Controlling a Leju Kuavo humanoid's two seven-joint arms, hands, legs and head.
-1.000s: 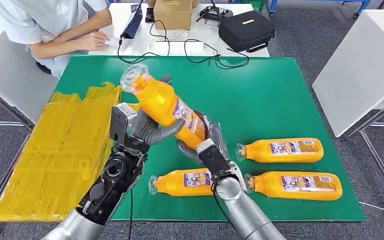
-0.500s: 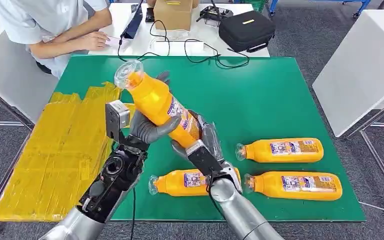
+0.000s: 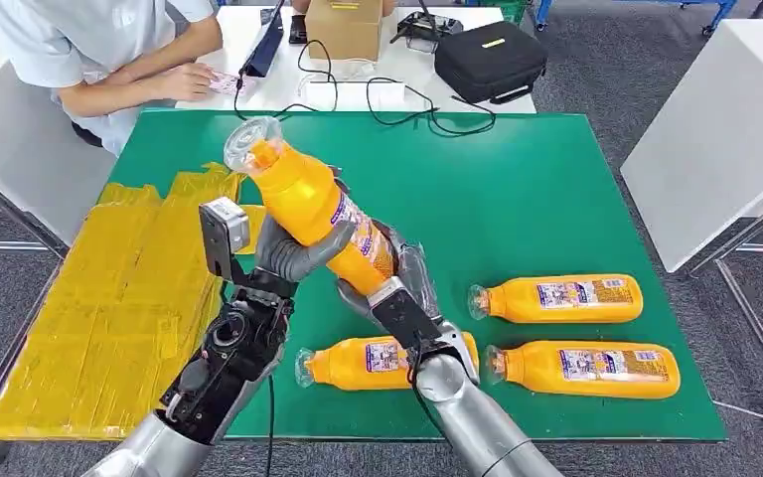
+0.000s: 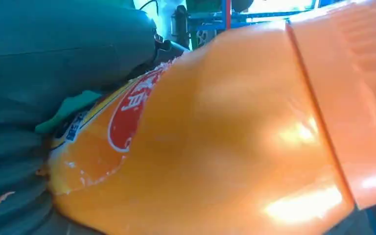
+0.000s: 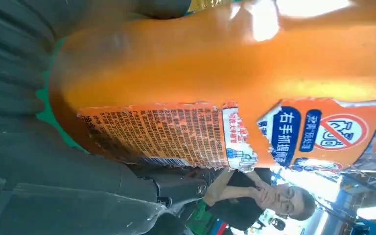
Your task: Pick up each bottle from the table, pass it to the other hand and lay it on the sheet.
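Note:
An orange bottle (image 3: 303, 194) with a clear cap is tilted in the air above the green table (image 3: 517, 189), cap end up and toward the yellow sheet (image 3: 109, 298). My left hand (image 3: 283, 253) grips its middle from below, thumb wrapped over it. My right hand (image 3: 402, 283) holds its lower end. The left wrist view has the bottle's body (image 4: 225, 137) against my left hand (image 4: 54, 58). The right wrist view has its torn label (image 5: 176, 132) against my right hand (image 5: 29, 161). Three more orange bottles lie on the table (image 3: 556, 298), (image 3: 586, 368), (image 3: 373, 363).
A person (image 3: 99, 50) sits at the back left corner, arms on a white table. That table holds a cardboard box (image 3: 343, 25), a black case (image 3: 487, 60) and cables. Another white table (image 3: 725, 129) stands to the right.
The held bottle and both hands have shifted a little to the left, toward the yellow sheet. The three bottles lying on the table have not moved.

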